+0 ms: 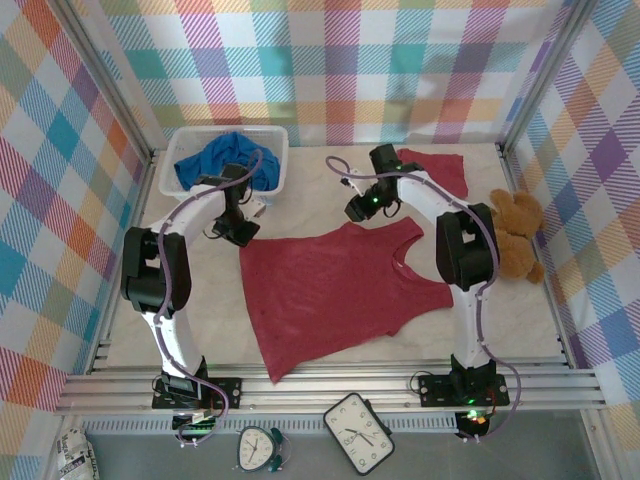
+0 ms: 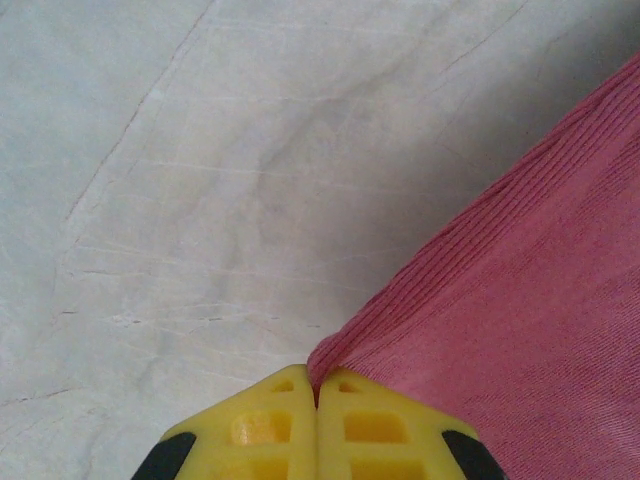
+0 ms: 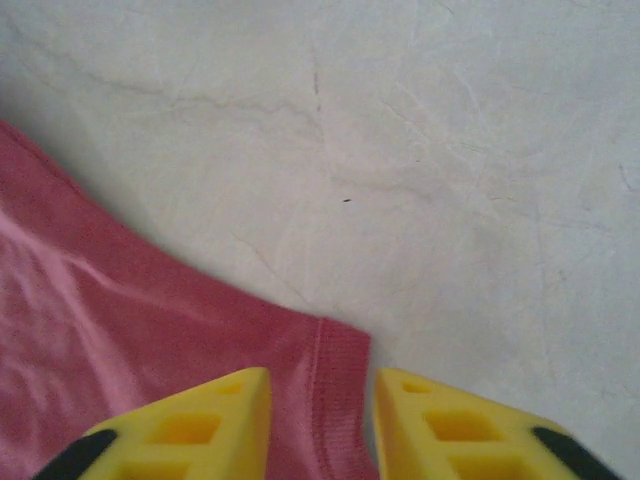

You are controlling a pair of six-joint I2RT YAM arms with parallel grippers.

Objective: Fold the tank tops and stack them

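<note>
- Landmark: the spread dark red tank top (image 1: 335, 295), flat in mid-table. You see its long axis running across the table, hem toward the left arm, straps toward the right arm.
- Left gripper (image 2: 316, 385): at the top's far hem corner. Jaws are together, and the ribbed cloth corner runs right into the seam between them. Read this as clamped on that corner.
- Right gripper (image 3: 320, 395): at the top's far edge, toward the strap end. Jaws are apart, straddling a banded cloth corner but not closed on it.
- Key relation: both grippers sit on the far edge, with the cloth lying from them toward the arm bases. Judgement: a fold would draw that edge nearward, and you need the right jaws to pinch first.
- Other tops: the second dark red tank top (image 1: 440, 170) lies beyond the strap end. The blue tank top (image 1: 225, 160) is in the basket (image 1: 275, 135), beyond the hem end.
</note>
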